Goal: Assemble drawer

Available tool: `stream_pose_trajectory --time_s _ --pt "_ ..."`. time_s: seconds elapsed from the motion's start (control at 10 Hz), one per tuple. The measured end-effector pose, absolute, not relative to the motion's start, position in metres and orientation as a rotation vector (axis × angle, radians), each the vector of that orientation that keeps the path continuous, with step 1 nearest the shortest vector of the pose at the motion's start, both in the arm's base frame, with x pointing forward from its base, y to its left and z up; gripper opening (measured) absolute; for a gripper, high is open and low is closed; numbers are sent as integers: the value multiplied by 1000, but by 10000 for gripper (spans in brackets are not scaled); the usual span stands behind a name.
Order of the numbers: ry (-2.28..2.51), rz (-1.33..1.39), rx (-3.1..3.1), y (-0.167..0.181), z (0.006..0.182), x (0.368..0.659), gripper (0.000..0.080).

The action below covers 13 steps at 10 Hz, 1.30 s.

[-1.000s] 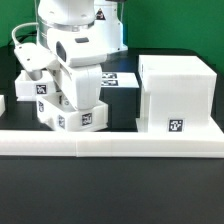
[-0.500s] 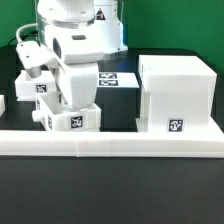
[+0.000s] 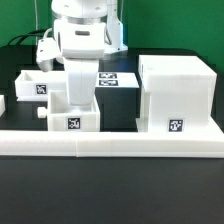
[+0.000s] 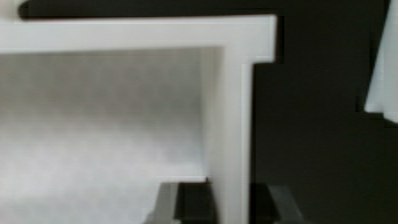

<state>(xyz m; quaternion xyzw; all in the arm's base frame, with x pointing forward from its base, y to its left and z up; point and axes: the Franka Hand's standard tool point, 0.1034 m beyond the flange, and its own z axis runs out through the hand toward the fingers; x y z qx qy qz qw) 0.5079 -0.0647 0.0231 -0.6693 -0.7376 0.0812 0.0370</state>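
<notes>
My gripper (image 3: 81, 92) hangs over a small open-topped white drawer box (image 3: 72, 119) with a marker tag on its front. The box sits level next to the front rail, to the exterior view's left of the large white drawer cabinet (image 3: 176, 92). In the wrist view the gripper (image 4: 235, 206) straddles one side wall of the box (image 4: 237, 120), a dark finger (image 4: 189, 205) on each side, shut on the wall. The box's floor (image 4: 107, 120) shows pale and blurred.
A second small white drawer box (image 3: 34, 85) with a tag stands behind, at the exterior view's left. The marker board (image 3: 116, 78) lies behind the arm. A long white rail (image 3: 110, 143) runs along the front. A small white part (image 3: 2, 103) is at the left edge.
The held drawer box was tilted; it has turned level and square to the rail. The arm has straightened upright and shifted a little to the exterior view's right.
</notes>
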Motion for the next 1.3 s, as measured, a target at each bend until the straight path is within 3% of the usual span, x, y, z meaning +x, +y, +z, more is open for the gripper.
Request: stream_pose_trajectory --time_s 0.4,0.7,1.3 --pt "-2157 175 -2182 -63 22 496 56" --pt "-2135 157 -2205 -50 32 501 47" --pt "-2185 95 -2189 -40 28 508 46"
